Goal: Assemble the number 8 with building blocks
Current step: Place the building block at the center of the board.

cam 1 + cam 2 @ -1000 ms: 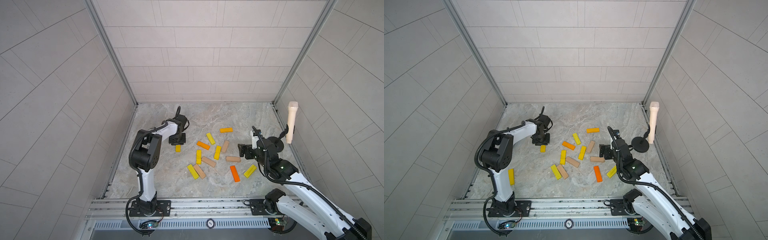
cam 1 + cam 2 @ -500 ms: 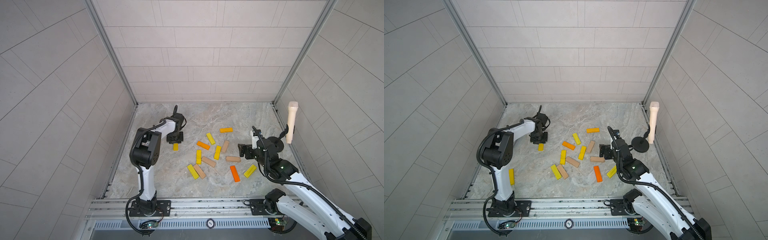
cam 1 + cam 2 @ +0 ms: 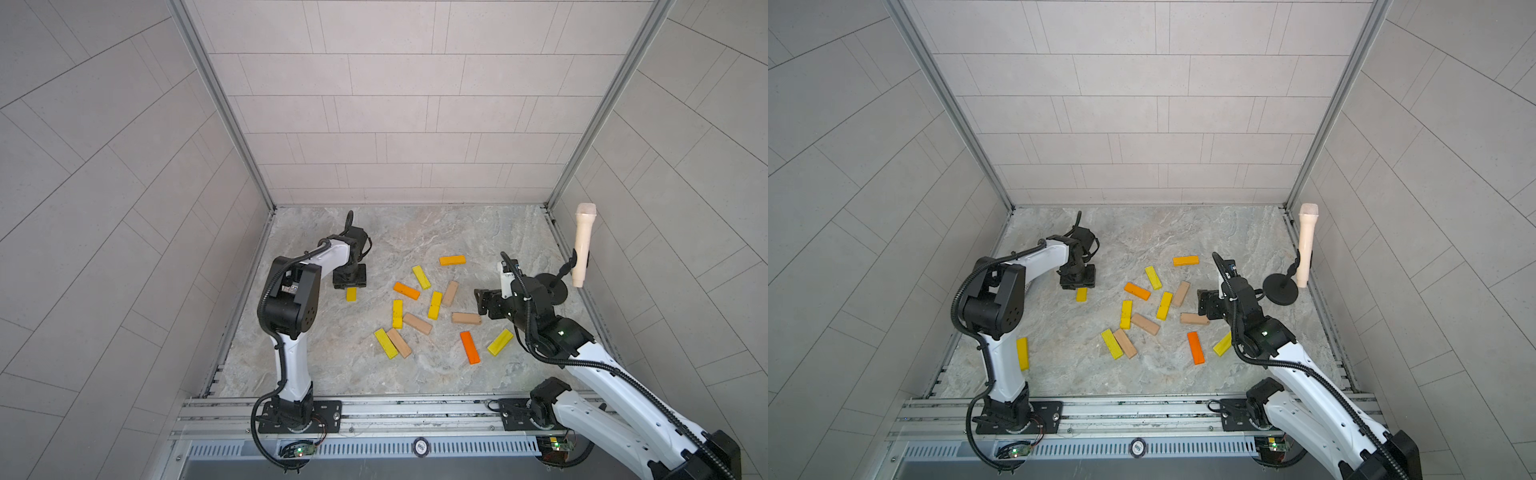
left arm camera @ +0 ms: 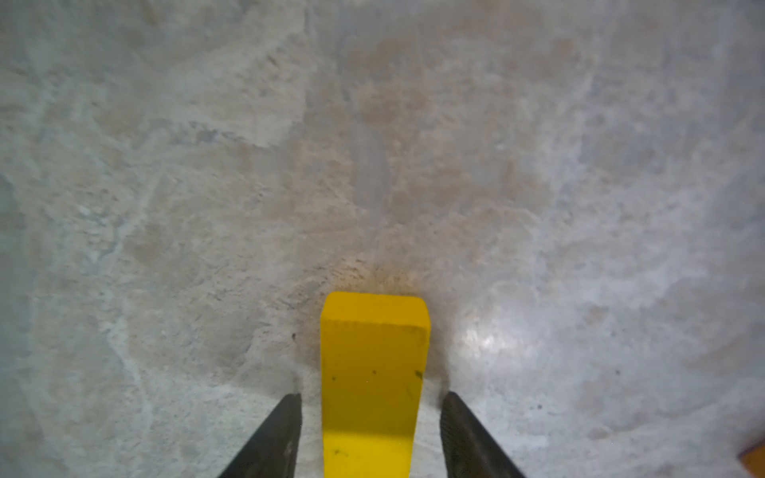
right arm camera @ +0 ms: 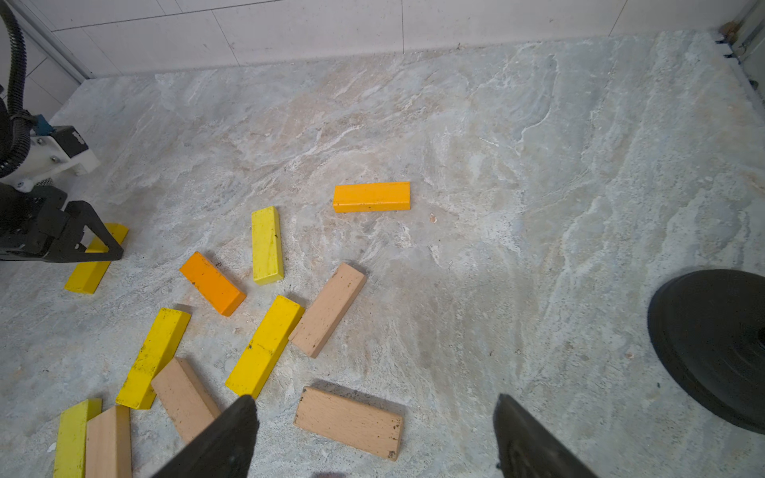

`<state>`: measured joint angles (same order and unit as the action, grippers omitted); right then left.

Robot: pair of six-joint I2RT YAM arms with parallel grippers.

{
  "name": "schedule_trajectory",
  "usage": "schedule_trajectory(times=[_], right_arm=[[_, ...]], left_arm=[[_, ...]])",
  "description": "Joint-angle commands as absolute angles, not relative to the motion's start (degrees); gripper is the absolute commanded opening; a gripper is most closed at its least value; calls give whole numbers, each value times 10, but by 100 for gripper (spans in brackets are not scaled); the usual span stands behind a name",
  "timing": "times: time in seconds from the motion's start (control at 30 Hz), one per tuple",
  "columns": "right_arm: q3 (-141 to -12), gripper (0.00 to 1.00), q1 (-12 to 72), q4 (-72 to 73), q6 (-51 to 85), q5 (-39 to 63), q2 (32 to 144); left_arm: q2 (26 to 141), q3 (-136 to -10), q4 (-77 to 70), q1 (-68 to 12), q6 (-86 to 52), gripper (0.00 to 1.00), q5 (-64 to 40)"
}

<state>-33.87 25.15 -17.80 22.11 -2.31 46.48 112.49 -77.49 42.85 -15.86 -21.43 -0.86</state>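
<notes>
One grey marbled tabletop [image 3: 1142, 232] carries one beige microphone [image 3: 1307, 245] upright on a black round stand [image 3: 1280, 287]. Fourteen flat wooden building blocks [image 3: 1145, 323] lie scattered on it: seven yellow, four tan, three orange. The left gripper [image 4: 372, 396] points down, jaws parted astride one yellow block [image 4: 374, 351], not touching; the right gripper [image 5: 375, 398] reaches inward, spread wide, empty, near a tan block [image 5: 350, 422]
</notes>
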Motion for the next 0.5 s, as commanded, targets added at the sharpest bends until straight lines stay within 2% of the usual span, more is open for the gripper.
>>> schedule_trajectory(times=[0.0, 0.07, 0.2, 0.27, 0.47], right_arm=[[-372, 89, 261, -159, 204, -4, 484], [-383, 89, 276, -157, 197, -4, 512], [-415, 88, 306, -163, 188, -10, 577], [-432, 85, 315, -162, 185, -8, 614], [-474, 78, 335, -148, 172, 3, 710]], left_arm=[[1067, -757, 433, -157, -226, 72, -14], [1039, -740, 424, -156, -231, 82, -19], [987, -708, 413, -157, -242, 89, -25], [960, -689, 408, -156, -249, 97, -27], [893, -628, 371, -156, -268, 97, -44]])
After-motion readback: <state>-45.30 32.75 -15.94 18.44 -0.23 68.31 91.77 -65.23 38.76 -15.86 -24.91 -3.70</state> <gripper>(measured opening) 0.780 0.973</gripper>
